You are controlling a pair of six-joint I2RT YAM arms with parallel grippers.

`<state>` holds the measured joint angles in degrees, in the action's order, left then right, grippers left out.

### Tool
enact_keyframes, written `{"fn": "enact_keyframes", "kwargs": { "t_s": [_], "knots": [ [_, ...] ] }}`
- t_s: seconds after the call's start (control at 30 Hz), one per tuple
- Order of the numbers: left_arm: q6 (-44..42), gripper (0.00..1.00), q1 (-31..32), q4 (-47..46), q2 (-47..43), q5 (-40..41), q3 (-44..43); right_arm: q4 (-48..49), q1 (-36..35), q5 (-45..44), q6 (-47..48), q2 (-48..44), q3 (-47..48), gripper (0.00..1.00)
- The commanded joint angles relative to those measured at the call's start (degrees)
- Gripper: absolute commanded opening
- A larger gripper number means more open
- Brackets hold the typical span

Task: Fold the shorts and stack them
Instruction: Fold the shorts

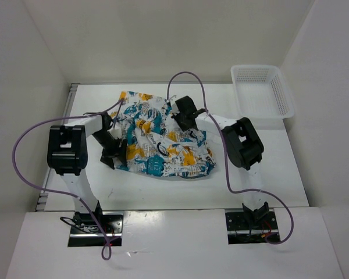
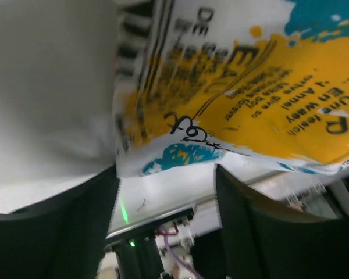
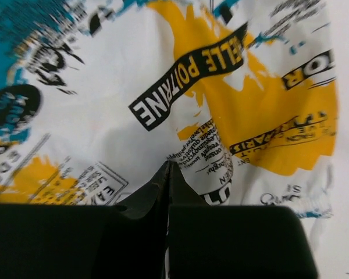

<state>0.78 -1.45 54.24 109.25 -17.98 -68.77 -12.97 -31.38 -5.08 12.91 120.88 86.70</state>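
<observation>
1. shorts point(image 1: 163, 145) lie crumpled and unfolded at centre of the table point(image 1: 267, 174) in the top view; legs not laid out, no flat shape yet.
2. left gripper point(image 1: 113, 156) sits at the cloth's left edge, centre-left of frame. wrist view shows its fingers point(image 2: 267, 232) wide apart w/ a printed hem hanging in the gap, not clamped.
3. right gripper point(image 1: 181, 118) is on the upper-right part of the pile. jaws are pressed together, tips against the fabric; can't tell if a fold is pinched.
4. step, as i read it: early on, getting hold of the garment to spread it before any fold.
5. next move prob calls for the left jaws to close on that hem, then both arms to pull apart and flatten the cloth. thin fabric could slip, so the grip needs to be deep.
6. white mesh basket point(image 1: 282, 96) sits upper right, apart from the shorts; nothing stacked yet.
</observation>
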Motion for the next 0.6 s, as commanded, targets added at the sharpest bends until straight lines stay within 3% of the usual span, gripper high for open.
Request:
{"fn": "enact_keyframes", "kwargs": {
  "t_s": [0.0,0.03,0.13,0.17,0.27,0.37,0.57],
  "knots": [
    [-0.8,0.7,1.1,-3.1,6.8,-1.6,1.5,2.4,0.8,-2.7,-0.9,3.1,4.0,0.01],
    [-0.8,0.57,1.1,-3.1,7.9,-1.6,1.5,2.4,0.8,-3.3,-0.9,4.4,4.6,0.01],
    [-0.8,0.39,1.1,-2.6,9.5,-1.6,0.9,1.3,1.3,-5.6,-1.4,6.6,7.7,0.01],
    [-0.8,0.27,1.1,-2.6,9.5,-2.2,0.9,1.3,1.3,-6.2,-1.9,7.3,9.2,0.0],
    [-0.8,0.01,0.6,-2.0,10.1,-2.2,0.4,0.8,1.3,-9.2,-3.1,8.6,10.6,0.0],
    [-0.8,0.0,-1.3,-1.5,6.4,-2.2,0.4,1.8,1.3,-11.0,-4.8,9.4,13.3,0.0],
    [-0.8,0.0,-5.1,10.6,-6.1,4.3,-0.7,-0.3,1.3,-10.4,-6.8,14.6,20.8,0.0]
  ]
}}
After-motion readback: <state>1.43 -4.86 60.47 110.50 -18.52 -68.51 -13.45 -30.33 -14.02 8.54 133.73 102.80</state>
